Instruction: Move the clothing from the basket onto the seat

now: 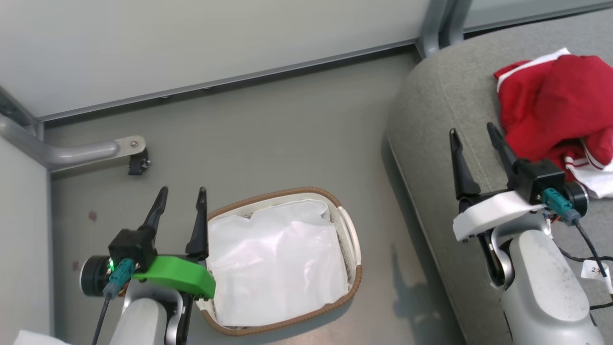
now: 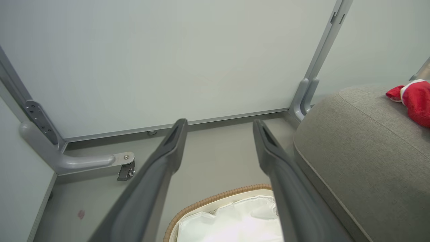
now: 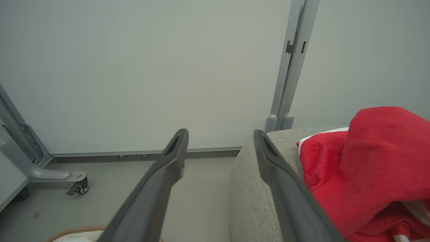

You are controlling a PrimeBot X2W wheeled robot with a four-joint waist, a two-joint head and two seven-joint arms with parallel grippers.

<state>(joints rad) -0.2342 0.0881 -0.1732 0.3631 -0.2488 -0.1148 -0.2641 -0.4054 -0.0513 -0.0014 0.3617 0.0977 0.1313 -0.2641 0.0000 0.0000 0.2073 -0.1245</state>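
red fabric garments [image 1: 550,105], white trim, heaped on grey woven couch cushion [image 1: 440,96], 2 o'clock. oval white plastic basket [image 1: 268,195], brown rim, 6 o'clock. left gripper [image 1: 183,190], right gripper [image 1: 471,128] both spread wide, empty.

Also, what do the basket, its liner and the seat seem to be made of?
Basket: apparently white perforated plastic, with a brown woven rim, maybe rattan or imitation. Liner: thin white fabric, creased, slightly shiny. Seat: grey woven upholstery, matte, its weave and seam visible.
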